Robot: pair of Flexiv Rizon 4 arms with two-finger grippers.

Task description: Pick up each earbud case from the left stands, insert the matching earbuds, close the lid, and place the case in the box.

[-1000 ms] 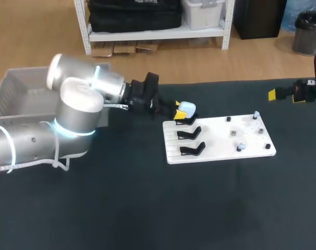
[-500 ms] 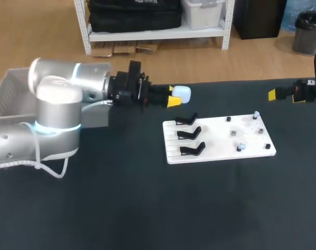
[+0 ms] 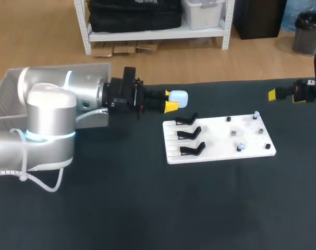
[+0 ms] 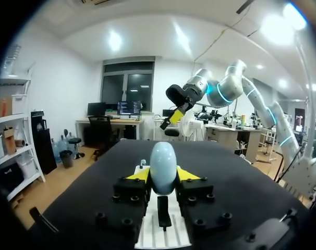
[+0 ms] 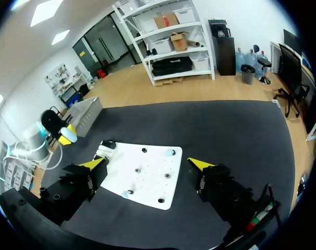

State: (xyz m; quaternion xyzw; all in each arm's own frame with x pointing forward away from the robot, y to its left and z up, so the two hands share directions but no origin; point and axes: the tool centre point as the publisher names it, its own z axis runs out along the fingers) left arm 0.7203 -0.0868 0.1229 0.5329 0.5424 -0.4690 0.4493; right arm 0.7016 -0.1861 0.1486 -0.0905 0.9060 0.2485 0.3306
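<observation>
Even overhead light, faint shadows on the table.

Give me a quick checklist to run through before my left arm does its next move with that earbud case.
1. Grip on the earbud case: ok. The left gripper is shut on it, with a yellow tip on either side.
2. Case clear of the stands: ok. It is held apart from them, and none of the three holds a case.
3. Case lid open for loading: cannot tell.
4. Earbuds available: ok. Two pale ones sit on the right part of the white board.
5. Right gripper ready: ok. It is open and empty, off to the board's right.
</observation>
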